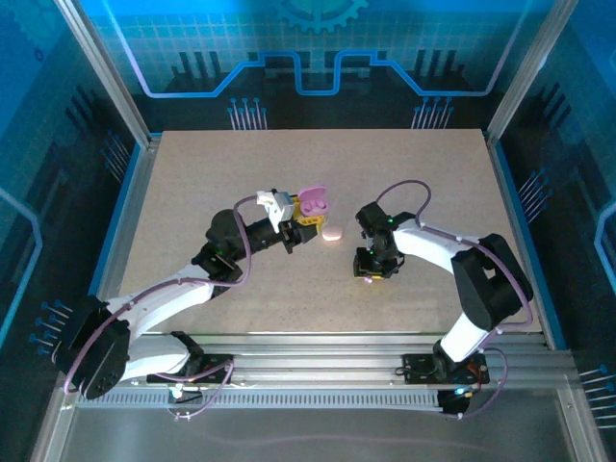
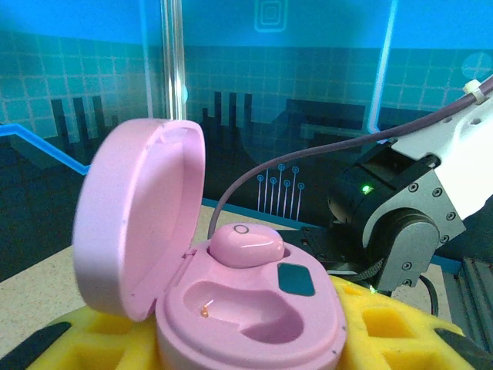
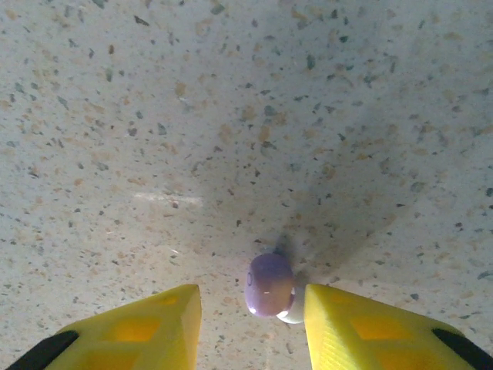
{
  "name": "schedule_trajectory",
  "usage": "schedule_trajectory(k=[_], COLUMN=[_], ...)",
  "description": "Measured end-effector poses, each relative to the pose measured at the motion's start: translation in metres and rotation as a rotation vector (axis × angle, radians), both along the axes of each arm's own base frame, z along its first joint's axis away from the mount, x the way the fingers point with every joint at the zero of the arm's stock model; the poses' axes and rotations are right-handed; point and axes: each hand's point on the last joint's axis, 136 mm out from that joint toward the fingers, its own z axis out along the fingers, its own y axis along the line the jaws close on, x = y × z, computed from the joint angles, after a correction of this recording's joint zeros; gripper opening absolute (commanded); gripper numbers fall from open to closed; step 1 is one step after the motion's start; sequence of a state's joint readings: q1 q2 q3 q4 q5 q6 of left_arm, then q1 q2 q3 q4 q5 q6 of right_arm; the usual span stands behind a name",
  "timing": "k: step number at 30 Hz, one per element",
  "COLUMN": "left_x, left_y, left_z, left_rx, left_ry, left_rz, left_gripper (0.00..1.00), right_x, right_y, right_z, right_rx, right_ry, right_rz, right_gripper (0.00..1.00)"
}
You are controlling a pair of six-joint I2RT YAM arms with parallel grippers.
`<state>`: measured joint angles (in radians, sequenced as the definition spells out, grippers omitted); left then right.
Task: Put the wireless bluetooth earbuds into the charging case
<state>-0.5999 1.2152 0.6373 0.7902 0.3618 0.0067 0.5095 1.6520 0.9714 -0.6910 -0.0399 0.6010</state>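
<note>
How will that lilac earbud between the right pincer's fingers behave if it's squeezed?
Probably slippery: the earbud looks glossy and rounded, so it may squirt out of the right pincer. Likely to roll on the flat table, having no flat side showing. It looks tiny beside the fingers, so presumably very light.

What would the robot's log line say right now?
left claw: holds open pink case | pink earbud seated | right claw: open, astride lilac earbud on table

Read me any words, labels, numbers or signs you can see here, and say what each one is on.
No readable words, brands or numbers.
Small ring mark, no letters: on the pink earbud in the charging case.
Gear emblem, no text: on the blue back wall.
</note>
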Motion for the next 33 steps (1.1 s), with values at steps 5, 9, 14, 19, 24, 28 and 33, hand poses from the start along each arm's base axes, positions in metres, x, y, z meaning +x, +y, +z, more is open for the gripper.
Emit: schedule_trajectory(k=[5, 9, 14, 19, 24, 28, 33], left_x=[0.000, 0.000, 0.000, 0.001, 0.001, 0.001, 0.001], left_y=[0.000, 0.000, 0.000, 0.001, 0.001, 0.001, 0.001], left_z=[0.000, 0.000, 0.000, 0.000, 0.000, 0.000, 0.000], left_rx=[0.000, 0.000, 0.000, 0.000, 0.000, -0.001, -0.001], left_ry=[0.000, 0.000, 0.000, 0.000, 0.000, 0.000, 0.000], left_rz=[0.000, 0.002, 0.003, 0.007, 0.007, 0.007, 0.007], left_gripper=[0.40, 0.40, 0.40, 0.40, 0.40, 0.40, 0.40], right_x=[0.005, 0.011, 0.012, 0.007, 0.006, 0.006, 0.005], right_y=[-0.002, 0.000, 0.000, -0.003, -0.004, -0.004, -0.004], right_z=[0.000, 0.001, -0.002, -0.008, -0.012, -0.012, -0.012], right_rx=[-0.025, -0.037, -0.052, -0.068, -0.074, -0.075, -0.076], right_ry=[-0.004, -0.015, 0.001, 0.031, 0.044, 0.045, 0.048], right_rz=[0.024, 0.053, 0.078, 0.094, 0.102, 0.103, 0.107], right_gripper=[0.39, 0.36, 0.33, 0.30, 0.28, 0.25, 0.22])
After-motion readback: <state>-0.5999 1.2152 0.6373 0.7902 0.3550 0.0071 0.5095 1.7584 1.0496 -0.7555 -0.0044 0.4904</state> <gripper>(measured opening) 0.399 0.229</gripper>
